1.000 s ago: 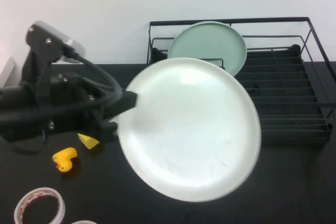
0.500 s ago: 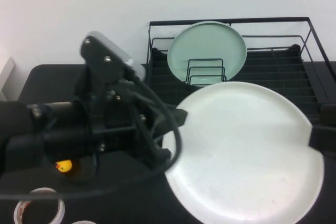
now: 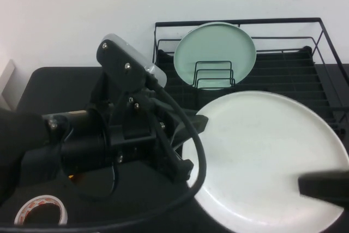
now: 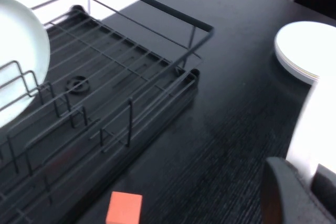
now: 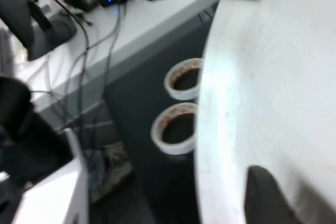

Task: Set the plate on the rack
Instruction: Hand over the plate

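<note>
The large white plate [image 3: 262, 156] hangs in the air, tilted, in front of the black wire rack [image 3: 305, 75]. My left gripper [image 3: 192, 141] is shut on the plate's left rim; the left wrist view shows that rim [image 4: 315, 124] between its fingers [image 4: 286, 192]. My right gripper [image 3: 323, 188] reaches in over the plate's front right edge and lies against the plate's face [image 5: 273, 66] in the right wrist view. The rack [image 4: 131, 77] is bare on its right side.
A pale mint-green plate [image 3: 215, 52] stands upright in the rack's back left dividers. Two tape rolls lie at the front left. An orange block [image 4: 124, 208] and a white disc stack [image 4: 302, 51] lie on the table.
My left arm has carried the plate to the right, towards the rack's front. My right gripper has come in from the right edge onto the plate's front right part.
</note>
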You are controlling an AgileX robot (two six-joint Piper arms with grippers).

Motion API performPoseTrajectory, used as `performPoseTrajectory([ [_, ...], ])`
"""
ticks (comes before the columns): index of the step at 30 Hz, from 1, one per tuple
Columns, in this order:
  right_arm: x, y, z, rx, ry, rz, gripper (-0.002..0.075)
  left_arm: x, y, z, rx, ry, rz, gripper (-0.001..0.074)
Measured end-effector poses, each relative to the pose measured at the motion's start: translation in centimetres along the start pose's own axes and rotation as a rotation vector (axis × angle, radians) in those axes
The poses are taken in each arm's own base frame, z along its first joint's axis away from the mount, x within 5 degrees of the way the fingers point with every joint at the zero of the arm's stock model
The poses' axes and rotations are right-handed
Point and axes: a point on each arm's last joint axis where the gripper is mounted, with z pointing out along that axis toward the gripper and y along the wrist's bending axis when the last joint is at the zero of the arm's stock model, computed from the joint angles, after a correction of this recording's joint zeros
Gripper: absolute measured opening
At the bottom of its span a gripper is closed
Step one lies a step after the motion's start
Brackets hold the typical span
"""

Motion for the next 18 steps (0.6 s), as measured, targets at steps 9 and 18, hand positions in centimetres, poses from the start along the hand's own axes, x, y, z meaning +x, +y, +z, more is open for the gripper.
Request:
performPoseTrajectory([
  [9, -0.2, -1.3, 0.0, 0.130, -0.009, -0.005, 0.0140, 0.0, 0.1, 0.0, -0.015, -0.007, -0.045, 0.0121],
  [18, -5.0, -2.2, -1.2, 0.223, -0.001, -0.266, 0.0134, -0.7, 0.3, -0.9, -0.067, -0.058, -0.062, 0.0557],
])
